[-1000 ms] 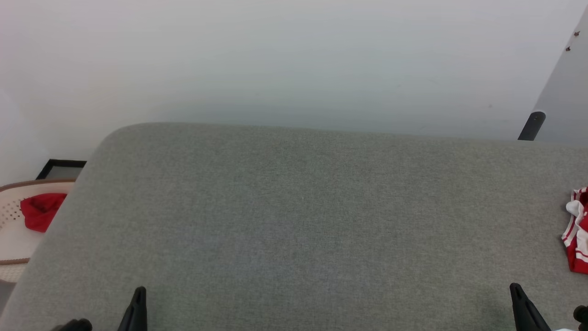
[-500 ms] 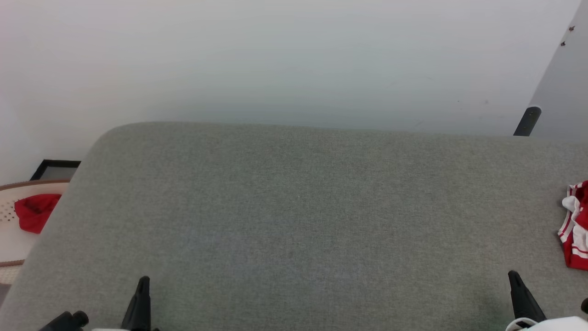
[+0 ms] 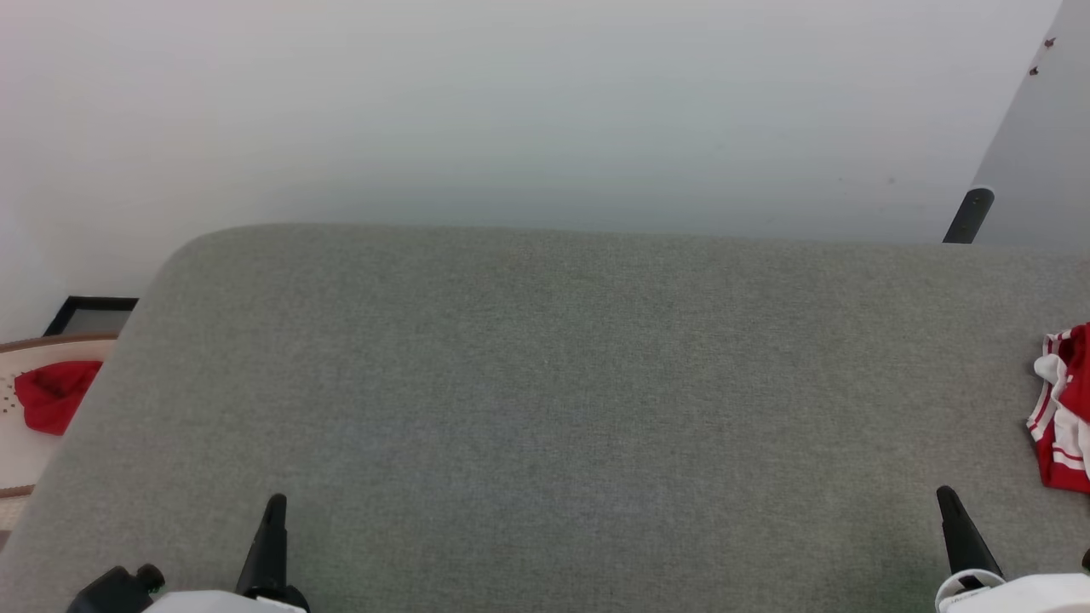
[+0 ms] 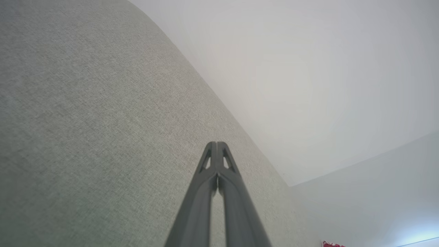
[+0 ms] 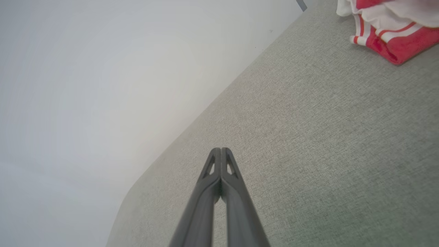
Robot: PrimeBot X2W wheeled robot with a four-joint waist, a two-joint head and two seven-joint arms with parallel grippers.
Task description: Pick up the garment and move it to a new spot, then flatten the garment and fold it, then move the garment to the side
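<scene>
At far right edge of grey fabric surface [image 3: 545, 383]: garment [image 3: 1060, 409], crumpled red-and-white heap, near right jaws, not touching. Likely soft, light, limp; best pinched at a raised fold or the striped trim. Left jaws, right jaws: both closed, empty.

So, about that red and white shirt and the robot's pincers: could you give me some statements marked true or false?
1. The left gripper and right gripper are both shut. True.
2. The garment lies on the grey surface, on the robot's right. True.
3. The right gripper holds the garment. False: it is empty, apart from it.
4. The garment is spread flat. False: the part in view is bunched.
</scene>
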